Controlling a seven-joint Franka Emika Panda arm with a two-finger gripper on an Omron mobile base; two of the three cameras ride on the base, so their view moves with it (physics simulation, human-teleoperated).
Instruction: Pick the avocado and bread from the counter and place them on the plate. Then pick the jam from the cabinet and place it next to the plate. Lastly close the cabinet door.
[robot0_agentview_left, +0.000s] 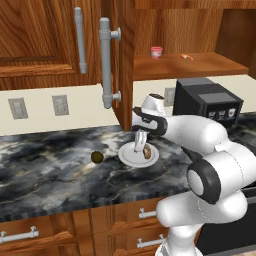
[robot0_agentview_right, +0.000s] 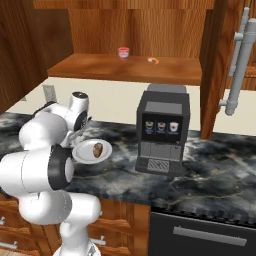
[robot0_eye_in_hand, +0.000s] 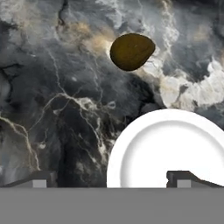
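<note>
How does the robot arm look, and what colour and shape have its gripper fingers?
The arm is glossy white, built of rounded, bulging segments with dark grey-black rings at the joints. The hand near the gripper is white with a black band, and two light grey fingers hang from it. In the hand view, the fingertips are small, dark and blocky with paler grey patches. No cables or markings show.

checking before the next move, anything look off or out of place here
Nothing is spilled or damaged. The avocado sits on the counter beside the plate, which holds the bread.
</note>
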